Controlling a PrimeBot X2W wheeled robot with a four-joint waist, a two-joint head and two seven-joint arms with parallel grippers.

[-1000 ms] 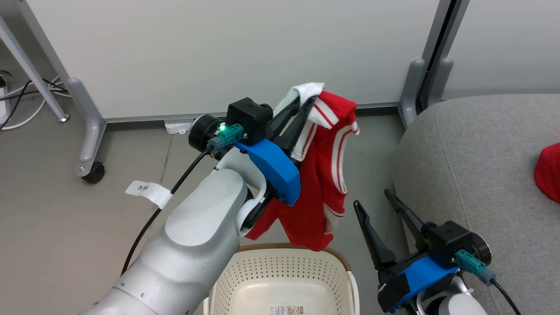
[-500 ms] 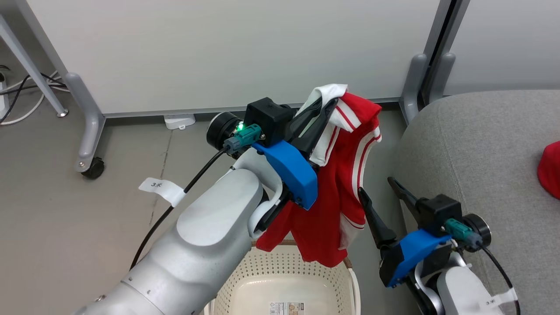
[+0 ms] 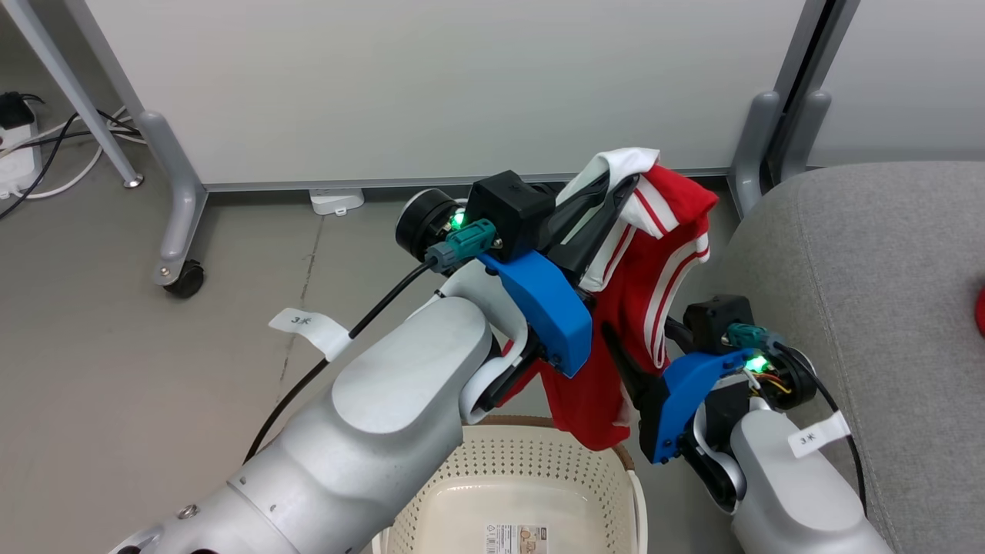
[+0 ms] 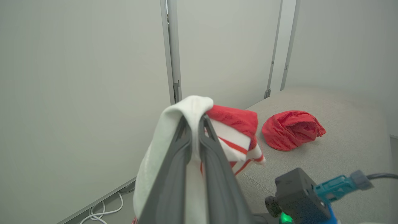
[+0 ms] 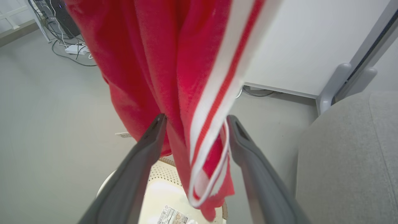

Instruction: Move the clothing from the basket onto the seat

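Observation:
My left gripper (image 3: 612, 196) is shut on the white edge of the red-and-white striped clothing (image 3: 616, 338), which hangs from it above the cream basket (image 3: 477, 469). In the left wrist view the left gripper (image 4: 194, 119) pinches the white fabric (image 4: 161, 146). My right gripper (image 5: 196, 119) is open, and the hanging striped garment (image 5: 174, 77) drops between its spread fingers (image 3: 625, 377) without being pinched. The grey seat (image 3: 869, 292) lies to the right. A plain red garment (image 4: 292, 129) lies crumpled on the seat (image 4: 342, 149). Only a label shows inside the basket (image 5: 155, 183).
White partition panels stand behind on grey legs, one with a caster (image 3: 185, 277). Another grey leg (image 3: 758, 146) stands close to the seat's corner. Cables and a power strip (image 3: 15, 154) lie on the grey floor at far left.
The camera has shifted a little. My left gripper has carried the striped garment rightward toward the seat. My right gripper has moved down and in until its open fingers straddle the hanging fabric.

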